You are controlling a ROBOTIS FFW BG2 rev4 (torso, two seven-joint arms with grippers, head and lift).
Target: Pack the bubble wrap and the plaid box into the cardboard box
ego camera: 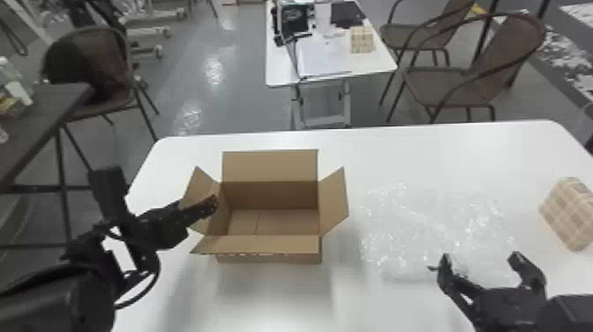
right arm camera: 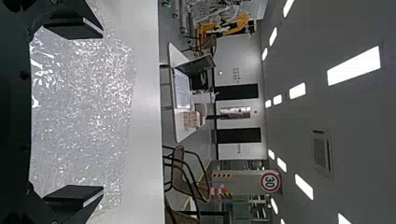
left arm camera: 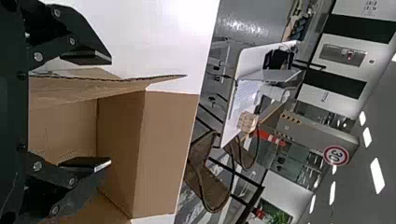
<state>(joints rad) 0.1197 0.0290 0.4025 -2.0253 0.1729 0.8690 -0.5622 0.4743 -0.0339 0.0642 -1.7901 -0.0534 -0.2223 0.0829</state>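
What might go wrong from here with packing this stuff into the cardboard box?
The bubble wrap is spread wider than the cardboard box, so it may snag on the raised flaps or spring back out. The plaid box sits near the table's right side, so a clumsy grab could knock it off. The left gripper is open over a side flap, which it might bend.
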